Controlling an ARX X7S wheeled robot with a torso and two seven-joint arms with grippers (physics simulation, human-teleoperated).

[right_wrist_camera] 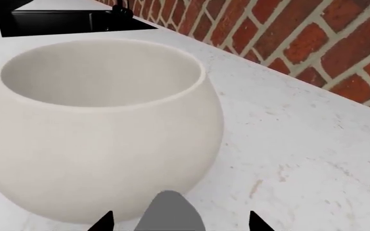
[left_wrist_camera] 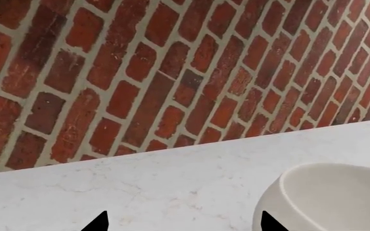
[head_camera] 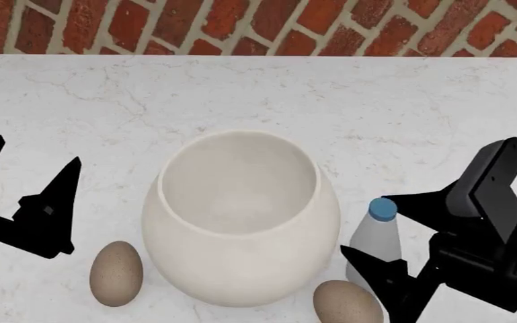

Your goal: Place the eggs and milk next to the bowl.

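The bowl (head_camera: 240, 217) is seen upright on the white marble counter (head_camera: 402, 108), in front of the brick wall (head_camera: 267, 23). One egg (head_camera: 115, 272) is lying just beside the bowl at its near left, a second egg (head_camera: 347, 302) just beside it at its near right. The milk (head_camera: 374, 243) is standing upright close to the bowl's right side, right behind that second egg. The right gripper (head_camera: 372, 224) is spread, fingers on either side of the milk; contact cannot be told. The left gripper (head_camera: 34, 151) is spread wide, empty, left of the bowl and apart from it.
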